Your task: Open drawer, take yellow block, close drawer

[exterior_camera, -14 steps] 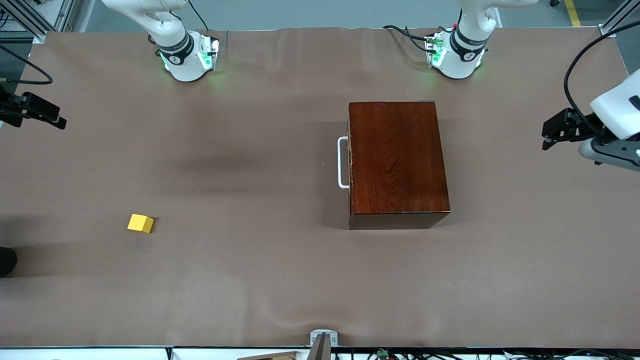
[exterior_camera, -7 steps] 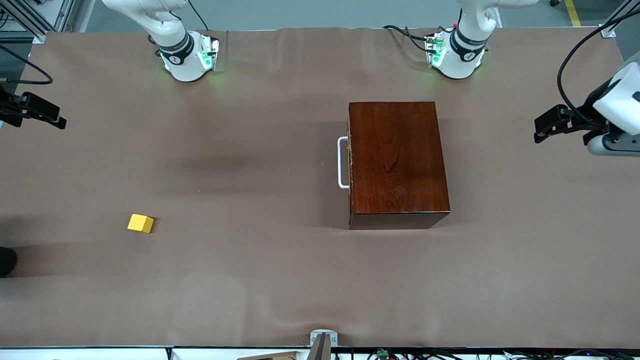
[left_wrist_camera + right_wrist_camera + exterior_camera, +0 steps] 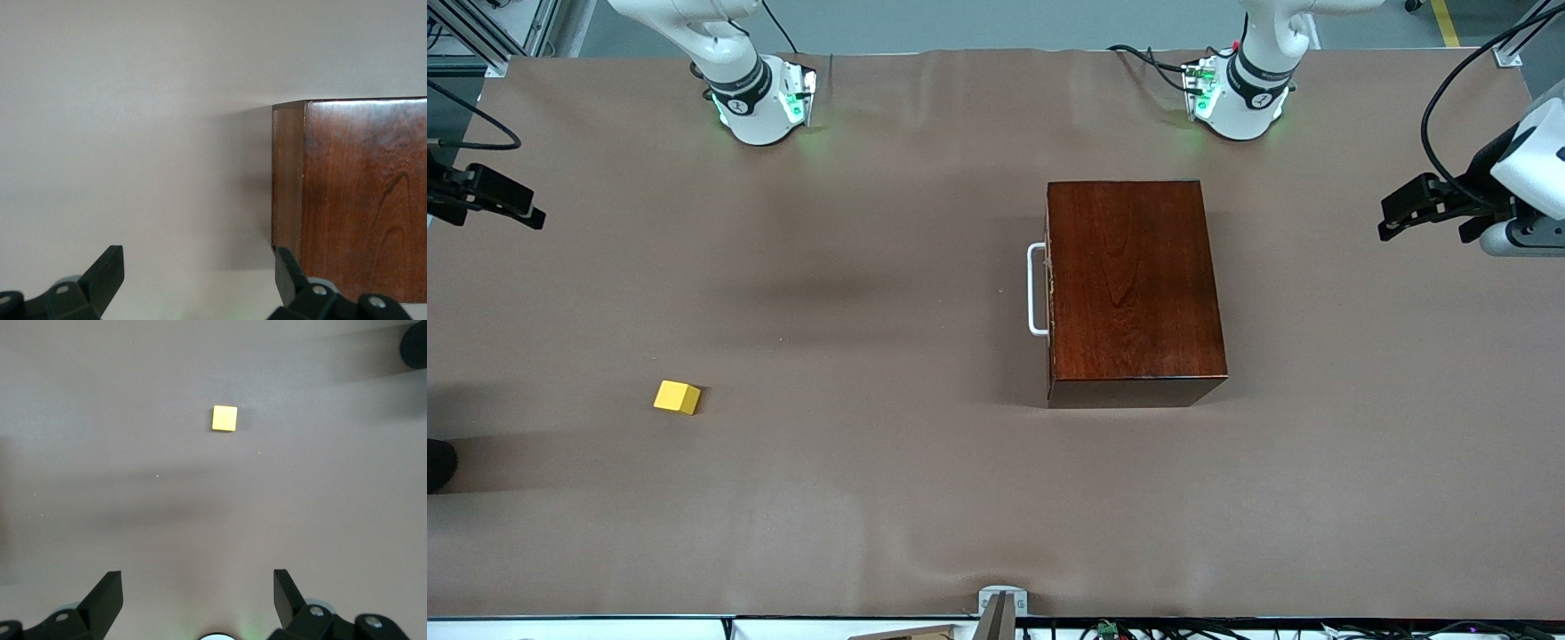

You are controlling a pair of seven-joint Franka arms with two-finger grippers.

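I'm seeing the drawer (image 3: 1049,289) sitting shut in its dark wooden box (image 3: 1134,289), white handle (image 3: 1035,289) facing the right arm's end. The yellow block (image 3: 677,396) is lying on the brown table (image 3: 871,498), well apart. The left gripper (image 3: 197,283) is hanging wide beside the box; the right gripper (image 3: 198,600) is hanging wide too, empty

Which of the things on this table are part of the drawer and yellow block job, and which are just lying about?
Part of the job:
- drawer, shut, in the wooden box, white handle
- yellow block, on the table toward the right arm's end
- left gripper, open, beside the box
- right gripper, open, off to one side of the block

Just lying about:
- brown table cover
- metal bracket at the table's nearest edge
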